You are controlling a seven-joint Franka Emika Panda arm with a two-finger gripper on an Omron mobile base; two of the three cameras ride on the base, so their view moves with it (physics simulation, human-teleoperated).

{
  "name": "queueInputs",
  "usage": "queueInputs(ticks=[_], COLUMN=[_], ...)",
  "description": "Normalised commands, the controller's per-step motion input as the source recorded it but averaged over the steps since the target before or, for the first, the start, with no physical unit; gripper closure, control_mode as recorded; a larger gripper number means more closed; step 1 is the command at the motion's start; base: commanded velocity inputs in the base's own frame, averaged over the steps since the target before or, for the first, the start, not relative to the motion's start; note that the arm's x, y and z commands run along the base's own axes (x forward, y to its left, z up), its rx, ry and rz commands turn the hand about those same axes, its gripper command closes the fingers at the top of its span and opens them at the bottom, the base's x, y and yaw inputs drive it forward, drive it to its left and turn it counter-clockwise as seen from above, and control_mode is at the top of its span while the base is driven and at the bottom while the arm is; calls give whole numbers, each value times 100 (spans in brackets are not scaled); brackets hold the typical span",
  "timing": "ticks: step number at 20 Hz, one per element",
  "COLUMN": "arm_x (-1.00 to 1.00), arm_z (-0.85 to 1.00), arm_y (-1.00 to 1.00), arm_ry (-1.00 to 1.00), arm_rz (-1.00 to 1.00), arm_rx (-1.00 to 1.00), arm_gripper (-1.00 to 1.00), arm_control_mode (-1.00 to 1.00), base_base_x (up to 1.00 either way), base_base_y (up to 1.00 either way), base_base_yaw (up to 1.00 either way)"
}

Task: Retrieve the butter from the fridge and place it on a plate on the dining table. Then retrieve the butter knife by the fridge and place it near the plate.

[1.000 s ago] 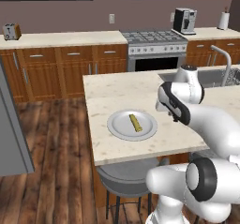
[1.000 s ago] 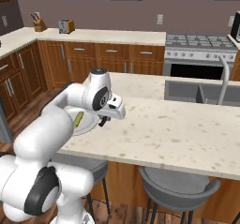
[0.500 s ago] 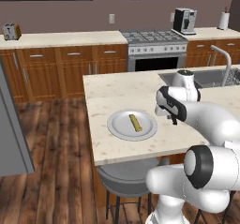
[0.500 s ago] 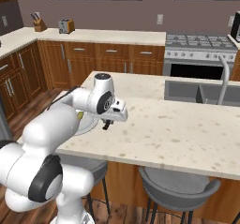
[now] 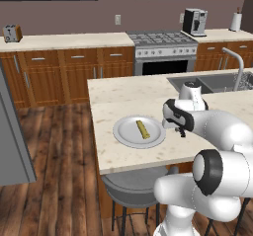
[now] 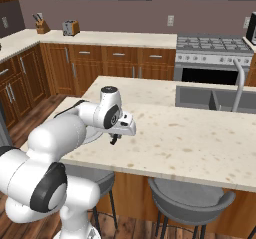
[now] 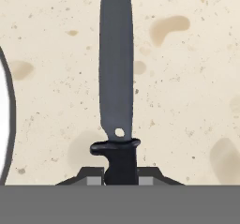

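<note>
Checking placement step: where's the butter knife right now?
In the hand view, the butter knife is clamped by its handle in the gripper, blade out over the dining table, beside the plate.

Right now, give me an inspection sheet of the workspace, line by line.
Surface: dining table, beige speckled stone top.
Job's things: butter lies on the plate; butter knife held over the tabletop beside the plate's rim, blade pointing away from the hand.
Clutter: nothing seen on the table by the plate.
Grippers: claw shut on the butter knife's handle.
Cables: nothing seen.
Surroundings: sink set in the table, stove, toaster, coffee maker, two stools.
</note>
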Motion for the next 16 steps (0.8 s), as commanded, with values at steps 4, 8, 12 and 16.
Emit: queueInputs(ticks=[4,8,12,16], arm_x=[2,0,0,0], arm_z=[-8,0,0,0], arm_y=[0,0,0,0], arm_ry=[0,0,0,0], arm_rz=[0,0,0,0], arm_rx=[0,0,0,0], arm_gripper=[100,100,100,-100], arm_control_mode=[-100,-100,-100,-100], base_base_x=[0,0,0,0], base_base_y=[0,0,0,0], base_base_yaw=[0,0,0,0])
